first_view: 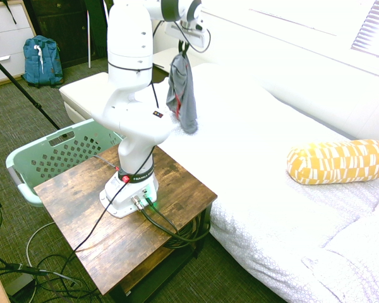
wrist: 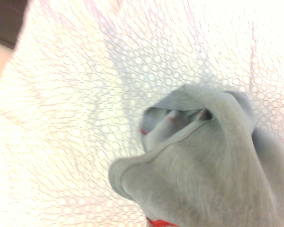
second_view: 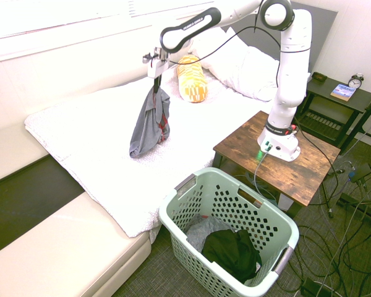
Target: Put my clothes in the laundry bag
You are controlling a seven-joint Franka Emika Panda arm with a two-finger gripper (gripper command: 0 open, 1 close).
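Observation:
My gripper [second_view: 155, 83] is shut on the top of the grey clothes [second_view: 149, 127], which hang limp from it above the white bed [second_view: 105, 142], their lower end close to the cover. The same grey garment with red-pink edging [first_view: 183, 95] dangles under the gripper [first_view: 179, 58] in the first exterior view. In the wrist view the grey fabric [wrist: 208, 175] bunches up close, with the dotted bed cover behind it. The mint-green laundry bag [second_view: 191, 185], a holed plastic basket, stands on the floor by the bed's corner, well below and to the side of the gripper, with dark and grey garments inside.
A wooden side table [second_view: 309, 167] bears the arm, between the basket [first_view: 31, 161] and the bed. A yellow patterned pillow [first_view: 338, 161] lies on the bed. A cream bench [second_view: 62, 253] runs beside the bed. A blue backpack [first_view: 41, 60] leans on a dresser.

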